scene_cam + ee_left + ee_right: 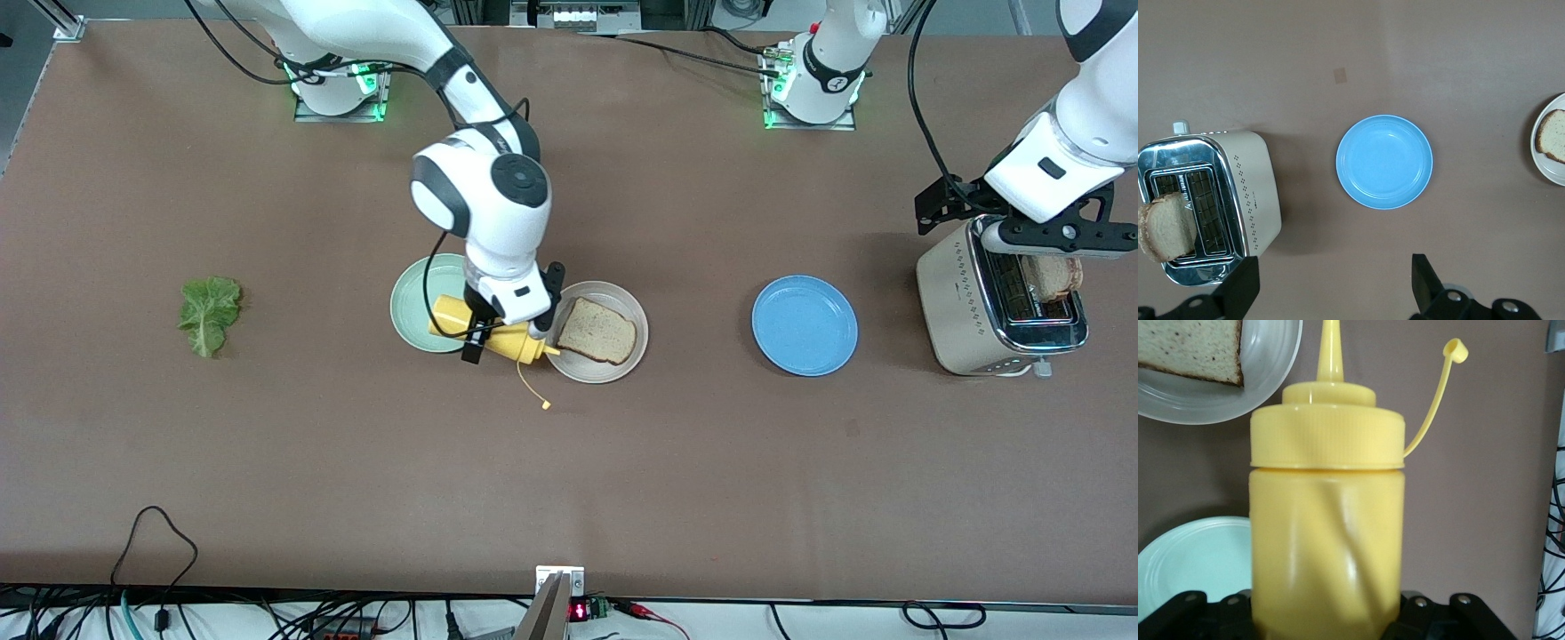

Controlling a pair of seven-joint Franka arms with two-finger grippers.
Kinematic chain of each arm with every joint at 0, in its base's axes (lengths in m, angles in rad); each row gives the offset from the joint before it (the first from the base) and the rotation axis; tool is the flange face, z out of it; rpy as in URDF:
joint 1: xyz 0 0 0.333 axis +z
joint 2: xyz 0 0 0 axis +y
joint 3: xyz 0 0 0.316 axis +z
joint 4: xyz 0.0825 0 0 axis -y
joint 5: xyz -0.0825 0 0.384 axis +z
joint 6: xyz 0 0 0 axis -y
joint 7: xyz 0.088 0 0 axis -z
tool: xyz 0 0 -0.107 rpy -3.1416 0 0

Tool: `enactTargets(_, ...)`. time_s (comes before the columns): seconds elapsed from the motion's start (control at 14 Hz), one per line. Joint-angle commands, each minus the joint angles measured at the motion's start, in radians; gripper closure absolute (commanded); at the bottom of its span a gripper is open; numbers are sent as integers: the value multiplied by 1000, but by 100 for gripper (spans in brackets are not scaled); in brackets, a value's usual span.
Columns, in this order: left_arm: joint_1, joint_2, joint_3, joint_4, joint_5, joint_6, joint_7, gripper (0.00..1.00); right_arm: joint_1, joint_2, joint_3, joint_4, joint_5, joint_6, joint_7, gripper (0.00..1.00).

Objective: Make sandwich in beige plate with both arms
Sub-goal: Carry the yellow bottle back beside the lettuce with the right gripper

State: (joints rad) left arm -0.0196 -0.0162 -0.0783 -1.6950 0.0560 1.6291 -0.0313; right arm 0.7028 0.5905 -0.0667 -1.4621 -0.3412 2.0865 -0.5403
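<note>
The right claw (pixel 494 331) is clamped on a yellow plastic squeeze bottle (pixel 492 337), tipped on its side with the nozzle toward the round cream-beige plate (pixel 622 363). Just past that nozzle, one pale, brown-crusted bread slice (pixel 597 331) lies flat on this plate. Under the bottle's base end sits a round mint-green plate (pixel 413 307). The right wrist view alone shows the bottle's wall dented inward where the claw squeezes it; the front view too shows its open cap (pixel 1455 349) dangling from a thin tether above the brown table (pixel 569 480).

A crinkled green lettuce leaf (pixel 210 313) lies by itself well off toward the right arm's end of the table.

The left claw (pixel 1058 235) hangs spread wide over a beige-and-chrome toaster (pixel 965 311) with a bread slice (pixel 1053 276) standing up out of its slot. Its wrist view adds the round blue plate (pixel 1384 161) beside the toaster.
</note>
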Motion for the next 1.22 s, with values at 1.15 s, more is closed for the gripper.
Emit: enactTargets(1.15, -8, 1, 8, 14, -16, -21, -2, 0, -658, -259, 11, -294, 1200, -259, -1330, 62)
